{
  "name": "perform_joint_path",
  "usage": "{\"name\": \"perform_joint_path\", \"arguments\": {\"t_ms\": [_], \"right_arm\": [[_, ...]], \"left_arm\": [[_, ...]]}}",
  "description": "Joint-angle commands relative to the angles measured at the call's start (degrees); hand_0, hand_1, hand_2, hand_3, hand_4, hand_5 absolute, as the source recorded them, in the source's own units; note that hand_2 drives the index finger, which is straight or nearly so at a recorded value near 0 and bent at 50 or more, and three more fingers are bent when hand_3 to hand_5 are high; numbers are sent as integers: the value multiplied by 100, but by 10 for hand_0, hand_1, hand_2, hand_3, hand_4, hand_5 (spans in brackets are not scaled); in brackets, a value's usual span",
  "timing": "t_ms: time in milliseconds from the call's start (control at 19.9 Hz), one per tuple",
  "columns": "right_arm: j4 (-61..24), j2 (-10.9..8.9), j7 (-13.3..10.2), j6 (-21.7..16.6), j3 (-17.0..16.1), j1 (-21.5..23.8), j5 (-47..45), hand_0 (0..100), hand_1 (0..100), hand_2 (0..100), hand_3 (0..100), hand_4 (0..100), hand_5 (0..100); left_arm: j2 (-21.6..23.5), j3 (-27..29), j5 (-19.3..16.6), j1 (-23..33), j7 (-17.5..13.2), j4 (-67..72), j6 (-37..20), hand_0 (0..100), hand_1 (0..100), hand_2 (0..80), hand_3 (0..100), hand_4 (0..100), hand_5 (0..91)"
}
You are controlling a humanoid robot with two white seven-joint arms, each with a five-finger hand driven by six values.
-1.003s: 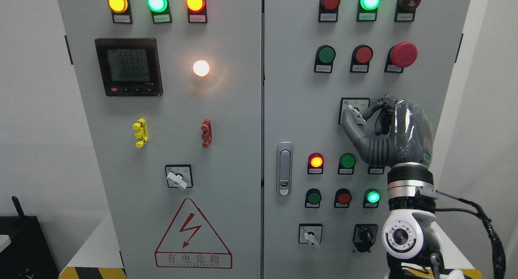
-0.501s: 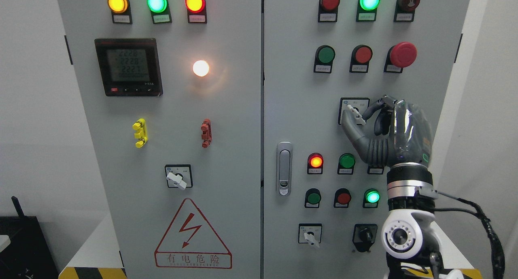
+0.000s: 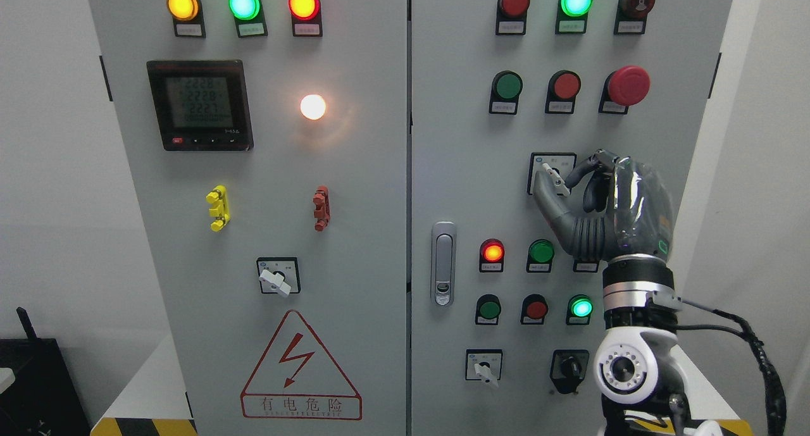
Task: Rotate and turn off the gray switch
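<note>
My right hand (image 3: 601,205) reaches up from the lower right of the panel and pinches the gray switch (image 3: 552,176) on the right cabinet door (image 3: 468,170). My thumb lies along the switch's lower left side and a forefinger curls onto it from the right, so the pale lever sits gripped between them, tilted with its upper end toward the left. The other fingers are folded in behind. The switch is mounted on a small square plate in the middle of this door, below the row holding a green push button (image 3: 508,85), a red push button (image 3: 565,85) and the large red mushroom button (image 3: 628,85). Just below my hand a red indicator lamp (image 3: 492,252) glows, with a green button (image 3: 541,252) beside it. Lower still, a lit green lamp (image 3: 581,307) shows next to my wrist. On the left door a white lamp (image 3: 312,107) shines beside the digital meter (image 3: 200,104). My left arm does not show.
</note>
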Motion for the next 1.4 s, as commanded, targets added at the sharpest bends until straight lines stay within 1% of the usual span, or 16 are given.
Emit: {"name": "perform_joint_path", "arguments": {"t_ms": [0,652,1103,1354], "right_arm": [[19,16,4,1,32,-2,-4,376,482,686,1000,1000,1000],[11,33,4,1,32,-2,-4,401,476,702,1000,1000,1000],[11,33,4,1,41,-2,-12,450,458,710,1000,1000,1000],[11,33,4,1,41,-2,-12,460,456,712,1000,1000,1000]], "left_arm": [[6,44,114,-53,-5,-141,-5,120,389,0,0,0,0],[6,44,114,-53,-5,-141,-5,120,389,0,0,0,0],[6,44,114,-53,4,-141,-5,120,389,0,0,0,0],[6,44,114,-53,-5,-141,-5,120,389,0,0,0,0]]}}
